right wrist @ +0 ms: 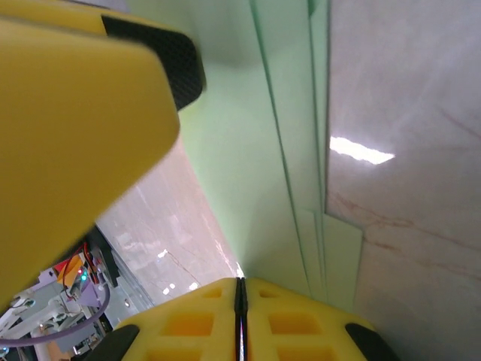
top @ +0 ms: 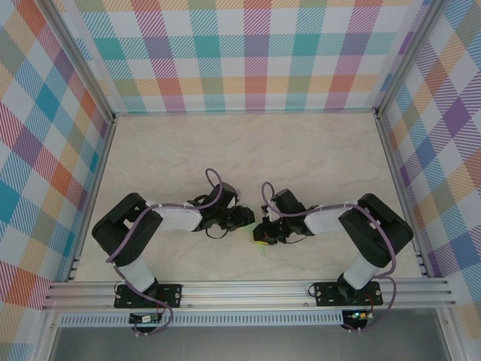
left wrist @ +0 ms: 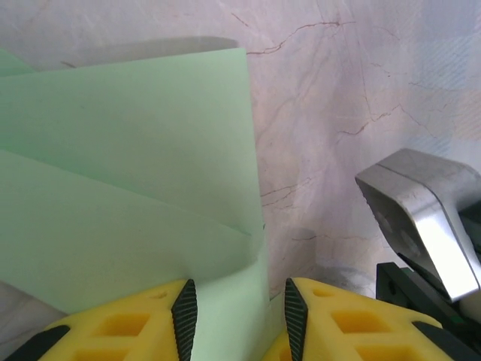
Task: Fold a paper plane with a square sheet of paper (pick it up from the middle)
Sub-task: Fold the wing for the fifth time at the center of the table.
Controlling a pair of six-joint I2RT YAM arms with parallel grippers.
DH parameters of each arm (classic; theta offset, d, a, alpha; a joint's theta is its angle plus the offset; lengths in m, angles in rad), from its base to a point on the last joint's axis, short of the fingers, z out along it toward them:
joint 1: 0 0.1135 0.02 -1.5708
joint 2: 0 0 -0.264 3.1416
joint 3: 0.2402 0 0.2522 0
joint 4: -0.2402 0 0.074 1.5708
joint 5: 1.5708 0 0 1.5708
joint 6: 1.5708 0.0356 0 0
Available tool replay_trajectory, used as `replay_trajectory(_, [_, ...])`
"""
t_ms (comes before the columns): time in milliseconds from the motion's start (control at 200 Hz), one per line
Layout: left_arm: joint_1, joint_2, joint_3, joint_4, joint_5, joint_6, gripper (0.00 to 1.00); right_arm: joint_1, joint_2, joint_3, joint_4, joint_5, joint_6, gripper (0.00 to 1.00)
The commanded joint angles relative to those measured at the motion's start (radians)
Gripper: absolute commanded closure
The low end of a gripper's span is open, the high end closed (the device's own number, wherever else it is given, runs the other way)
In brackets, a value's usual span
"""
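The pale-green sheet of paper (left wrist: 128, 173) is folded into several overlapping layers and lies against the marble table. My left gripper (left wrist: 235, 301) is open, its yellow fingers (left wrist: 120, 331) apart with a curled flap of the paper standing between the black pads. My right gripper (right wrist: 240, 282) is shut, and the paper (right wrist: 255, 150) runs down behind one of its fingers. From above, the left gripper (top: 244, 218) and the right gripper (top: 263, 229) meet at the table's middle front. Just a sliver of green paper (top: 260, 241) peeks out under them.
A yellow finger of the left gripper (right wrist: 75, 135) looms close in the right wrist view. A silver metal part of the right arm (left wrist: 428, 218) sits just right of the left fingers. Plaid walls (top: 248, 53) enclose the marble table (top: 301, 150) on three sides.
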Motion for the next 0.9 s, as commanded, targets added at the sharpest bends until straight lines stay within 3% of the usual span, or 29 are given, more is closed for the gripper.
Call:
replay_trajectory(0, [-0.007, 0.082, -0.016, -0.027, -0.071, -0.027, 0.61, 0.009, -0.019, -0.055, -0.058, -0.035, -0.033, 0.89])
replay_trajectory(300, [0.0, 0.086, -0.004, -0.071, -0.086, -0.02, 0.62, 0.022, -0.145, -0.161, -0.179, -0.048, -0.104, 0.87])
replay_trajectory(595, [0.001, 0.068, 0.007, -0.071, -0.062, -0.001, 0.62, 0.022, -0.322, -0.109, -0.355, 0.039, -0.115, 0.86])
replay_trajectory(750, [0.0, 0.058, 0.01, -0.077, -0.053, 0.013, 0.61, 0.022, -0.405, -0.061, -0.29, 0.09, -0.055, 0.84])
replay_trajectory(895, [-0.003, 0.057, 0.014, -0.079, -0.05, 0.017, 0.61, 0.022, -0.309, 0.002, -0.219, 0.117, -0.005, 0.84])
